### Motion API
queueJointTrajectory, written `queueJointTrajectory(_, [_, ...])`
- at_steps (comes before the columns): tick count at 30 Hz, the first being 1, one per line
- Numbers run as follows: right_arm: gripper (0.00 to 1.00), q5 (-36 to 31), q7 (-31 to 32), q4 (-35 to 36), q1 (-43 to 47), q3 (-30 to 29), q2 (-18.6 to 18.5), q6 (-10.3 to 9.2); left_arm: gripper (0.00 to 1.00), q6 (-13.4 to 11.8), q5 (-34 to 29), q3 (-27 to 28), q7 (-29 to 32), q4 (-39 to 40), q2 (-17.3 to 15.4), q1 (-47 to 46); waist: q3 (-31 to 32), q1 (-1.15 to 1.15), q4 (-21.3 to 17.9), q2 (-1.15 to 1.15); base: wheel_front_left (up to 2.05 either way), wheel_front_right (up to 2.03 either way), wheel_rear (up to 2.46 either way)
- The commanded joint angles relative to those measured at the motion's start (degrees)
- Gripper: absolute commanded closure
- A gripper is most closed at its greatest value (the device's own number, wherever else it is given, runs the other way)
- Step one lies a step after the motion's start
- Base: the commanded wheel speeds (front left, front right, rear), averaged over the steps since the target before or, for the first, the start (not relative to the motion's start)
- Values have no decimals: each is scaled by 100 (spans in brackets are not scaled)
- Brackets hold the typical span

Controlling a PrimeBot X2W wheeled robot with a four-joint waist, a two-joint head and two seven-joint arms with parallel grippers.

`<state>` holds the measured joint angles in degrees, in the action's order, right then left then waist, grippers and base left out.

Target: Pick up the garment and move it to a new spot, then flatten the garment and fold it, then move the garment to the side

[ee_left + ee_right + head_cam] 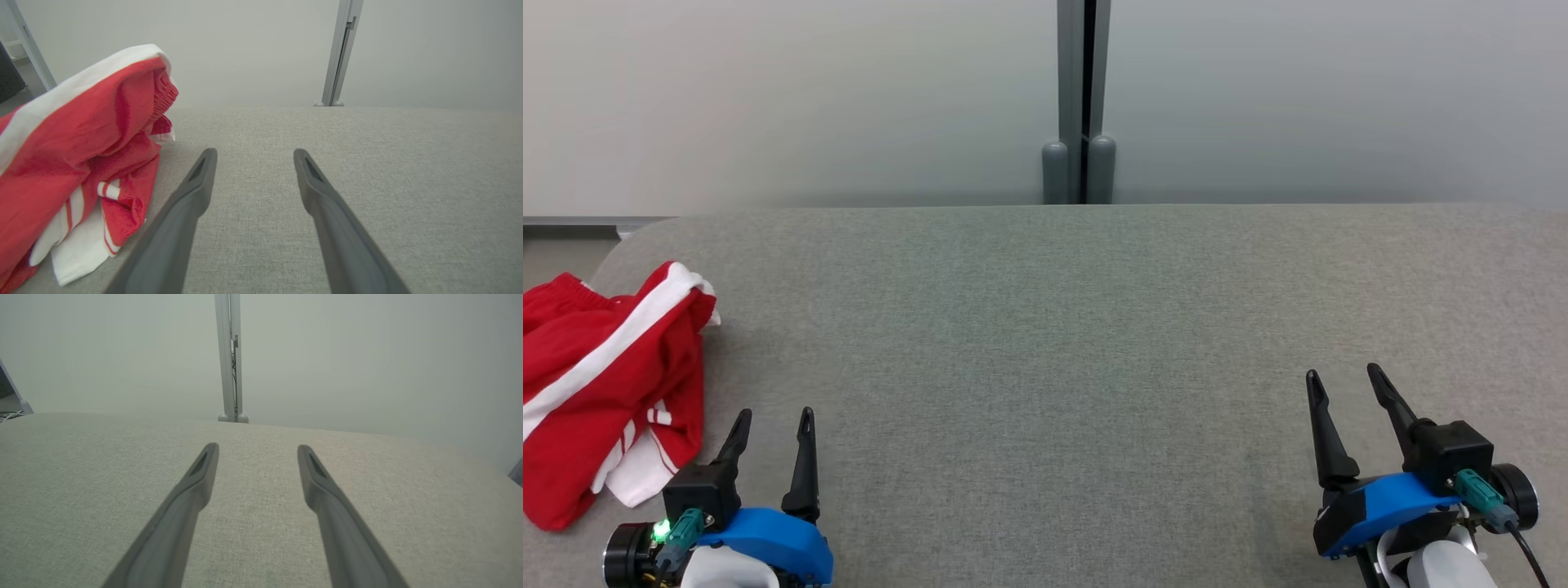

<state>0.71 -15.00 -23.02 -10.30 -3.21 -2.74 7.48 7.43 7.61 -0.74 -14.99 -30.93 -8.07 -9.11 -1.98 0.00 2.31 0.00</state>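
This looks like a plain lab or test room rather than a home. A wide tabletop (1094, 327) covered in grey cloth stands against bare pale wall panels (768, 98), which meet at a grey post (1085, 82).

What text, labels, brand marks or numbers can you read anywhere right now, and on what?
No readable text in any view.
Red garment: white stripes only, no logo or tag lettering visible.
Left claw and right claw: no markings visible.
Green light behind the left claw: a lamp, not a sign.
Grey table and wall panels: plain.
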Motion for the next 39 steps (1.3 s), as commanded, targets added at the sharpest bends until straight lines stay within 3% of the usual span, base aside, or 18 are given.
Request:
queueJointTrajectory(1, [0,-3,-27,-30,-52,22,-28,2,0,10,32,29,-29,-22,-18,-74,-36,0,116,0,0,0,0])
queueJointTrajectory(23, [0,98,-26,-299,-192,271,-27,2,0,10,31,372,-29,-235,-75,-90,-65,0,2123,0,0,0,0])
queueJointTrajectory(33, [0,134,-26,-377,-235,343,-29,2,0,10,-9,513,-29,-272,-20,-78,-109,0,2668,0,0,0,0])
queueJointTrajectory(39, [0,119,-26,-415,-299,405,-29,2,0,10,26,586,-29,-245,-10,-90,-187,0,2785,0,0,0,0])
